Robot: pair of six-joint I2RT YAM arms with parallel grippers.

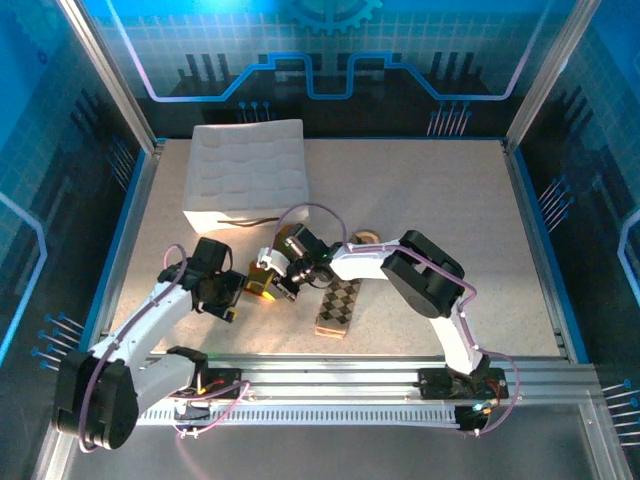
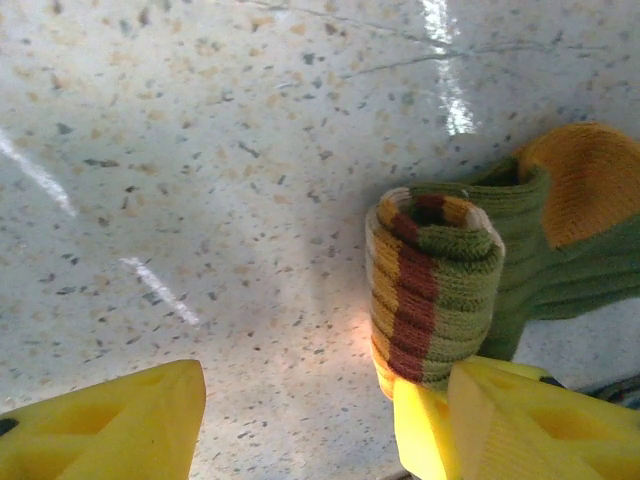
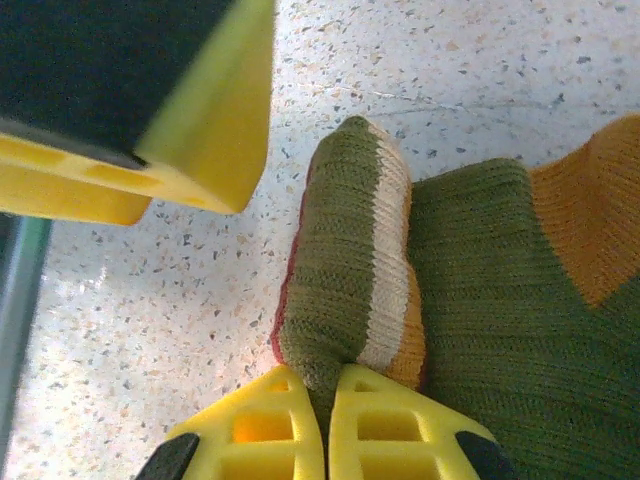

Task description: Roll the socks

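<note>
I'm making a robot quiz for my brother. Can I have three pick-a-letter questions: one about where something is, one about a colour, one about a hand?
1. Where is the brown-beige argyle knit sock? A in a box; B flat on the speckled table; C in the air.
2. Patch colour on the olive green knit sock: A orange; B blue; C pink.
3. The right hand is: A wide open; B holding a spoon; C shut on the green sock.
Answers: B, it lies on the tabletop; A, both wrist views show orange; C, its yellow fingers pinch the cuff.
</note>
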